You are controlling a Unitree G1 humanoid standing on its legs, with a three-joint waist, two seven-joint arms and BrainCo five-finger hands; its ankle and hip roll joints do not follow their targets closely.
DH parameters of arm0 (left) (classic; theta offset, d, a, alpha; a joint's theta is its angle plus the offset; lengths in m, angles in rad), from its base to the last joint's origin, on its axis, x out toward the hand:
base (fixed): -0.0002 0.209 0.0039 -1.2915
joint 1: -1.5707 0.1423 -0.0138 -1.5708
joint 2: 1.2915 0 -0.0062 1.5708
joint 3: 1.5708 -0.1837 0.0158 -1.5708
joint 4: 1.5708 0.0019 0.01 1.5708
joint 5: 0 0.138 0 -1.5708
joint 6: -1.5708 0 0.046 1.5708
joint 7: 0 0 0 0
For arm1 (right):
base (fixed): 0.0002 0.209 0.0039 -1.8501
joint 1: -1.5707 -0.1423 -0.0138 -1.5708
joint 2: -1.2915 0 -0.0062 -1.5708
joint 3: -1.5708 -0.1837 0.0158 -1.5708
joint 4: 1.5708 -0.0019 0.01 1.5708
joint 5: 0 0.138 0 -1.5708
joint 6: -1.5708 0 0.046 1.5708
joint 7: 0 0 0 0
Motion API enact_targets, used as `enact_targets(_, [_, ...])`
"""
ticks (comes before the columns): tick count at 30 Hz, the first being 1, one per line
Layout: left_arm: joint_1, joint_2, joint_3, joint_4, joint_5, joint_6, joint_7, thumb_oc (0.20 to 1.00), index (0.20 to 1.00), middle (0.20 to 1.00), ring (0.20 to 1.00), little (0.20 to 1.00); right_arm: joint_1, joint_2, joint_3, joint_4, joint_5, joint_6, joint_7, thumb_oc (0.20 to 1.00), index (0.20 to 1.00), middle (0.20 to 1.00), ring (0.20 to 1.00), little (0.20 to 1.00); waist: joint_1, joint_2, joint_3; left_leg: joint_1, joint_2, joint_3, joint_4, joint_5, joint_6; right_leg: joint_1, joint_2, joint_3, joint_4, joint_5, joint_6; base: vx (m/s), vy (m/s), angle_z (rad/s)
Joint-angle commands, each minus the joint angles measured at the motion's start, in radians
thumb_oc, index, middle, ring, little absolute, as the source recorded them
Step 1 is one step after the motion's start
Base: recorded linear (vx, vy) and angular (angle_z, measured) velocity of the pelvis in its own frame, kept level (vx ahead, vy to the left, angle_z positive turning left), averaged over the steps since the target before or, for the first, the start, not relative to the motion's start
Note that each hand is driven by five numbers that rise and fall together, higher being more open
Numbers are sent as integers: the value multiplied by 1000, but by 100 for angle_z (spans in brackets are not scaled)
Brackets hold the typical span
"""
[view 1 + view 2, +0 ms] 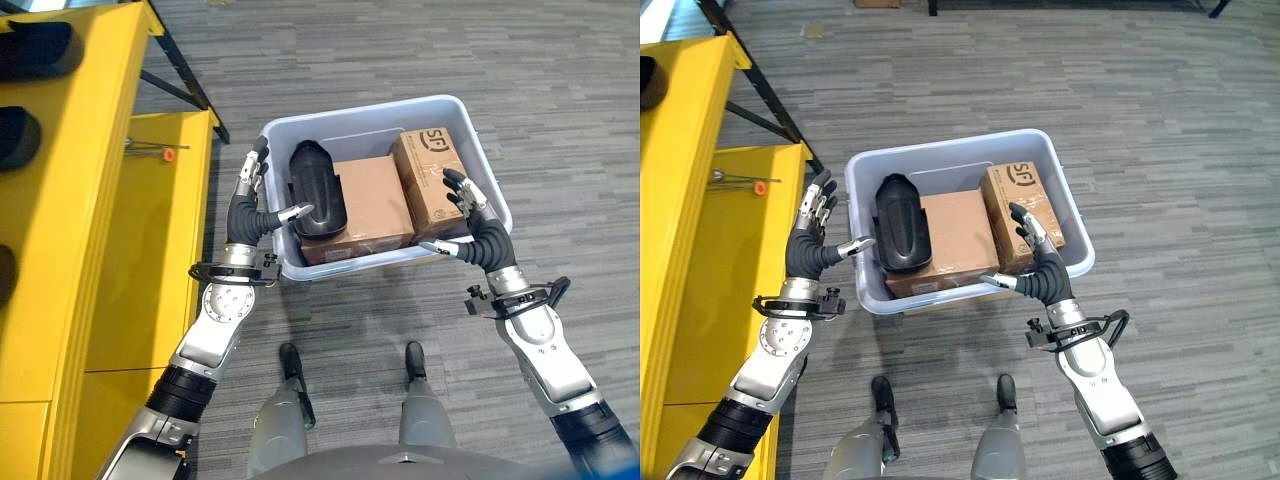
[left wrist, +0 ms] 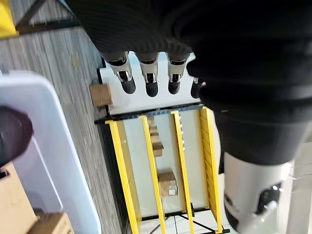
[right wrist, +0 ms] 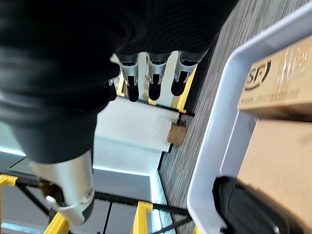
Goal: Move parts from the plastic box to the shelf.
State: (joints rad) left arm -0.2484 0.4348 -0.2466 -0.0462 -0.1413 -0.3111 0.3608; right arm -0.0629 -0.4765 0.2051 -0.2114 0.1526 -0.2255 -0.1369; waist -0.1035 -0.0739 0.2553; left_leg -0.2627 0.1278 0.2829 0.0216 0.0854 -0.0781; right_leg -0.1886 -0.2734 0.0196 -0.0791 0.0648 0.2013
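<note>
A pale blue plastic box (image 1: 360,108) stands in front of me on the grey floor. Inside it, a black moulded part (image 1: 317,190) leans on a flat brown carton (image 1: 372,195), and a smaller carton (image 1: 430,165) fills the right end. My left hand (image 1: 245,212) is above the box's left side, fingers straight up and thumb reaching over the rim towards the black part. On the box's right side is my right hand (image 1: 482,235), open, with its fingers over the smaller carton and the thumb along the front rim. Both wrist views show straight fingers (image 2: 146,80) (image 3: 155,83).
A yellow shelf (image 1: 60,200) runs along my left, with dark parts (image 1: 35,50) on its upper level and an orange-tipped tool (image 1: 168,154) on the lower board. Its black brace (image 1: 180,70) slants to the floor left of the box.
</note>
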Motion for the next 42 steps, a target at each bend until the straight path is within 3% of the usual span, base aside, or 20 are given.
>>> enact_targets(1, [-111,-9,8,0,38,-51,53,1000,1000,1000,1000,1000,-52,-34,-52,-92,2,-72,-39,1000,1000,1000,1000,1000,-14,15,42,-1,89,-37,30,15,-31,-16,-11,5,57,25,10,-52,-42,-16])
enact_targets(11, [-282,-46,-25,122,55,-44,159,1000,1000,1000,1000,1000,-120,-28,-27,-102,-15,-92,-99,1000,1000,1000,1000,1000,-51,-7,118,-25,132,-8,-1,54,-54,-104,37,37,95,19,-2,-36,-41,-18])
enact_targets(24, [-490,-40,57,456,38,2,397,1000,1000,1000,1000,1000,-158,-31,23,-78,-3,-115,-143,1000,1000,1000,1000,1000,-112,-50,170,-45,151,27,-59,94,-75,-193,75,67,94,44,-5,-21,-4,-11])
enact_targets(28, [-498,-37,96,463,65,6,463,1000,1000,1000,1000,1000,-144,-38,19,-87,-2,-125,-148,1000,1000,1000,1000,1000,-121,-59,179,-55,152,25,-62,95,-78,-200,79,69,89,49,-6,-10,-14,-6])
enact_targets(37, [-583,-1,76,648,96,40,498,1000,1000,1000,1000,1000,-148,-50,46,-91,31,-143,-134,1000,1000,1000,1000,1000,-140,-76,191,-83,149,25,-68,102,-83,-225,82,69,77,62,-3,-3,-1,0])
enact_targets(42, [-669,9,38,855,26,56,429,1000,1000,1000,1000,1000,-136,-70,56,-101,41,-151,-119,1000,1000,1000,1000,1000,-162,-88,196,-96,148,34,-66,104,-84,-245,85,77,73,72,-1,-16,12,-4])
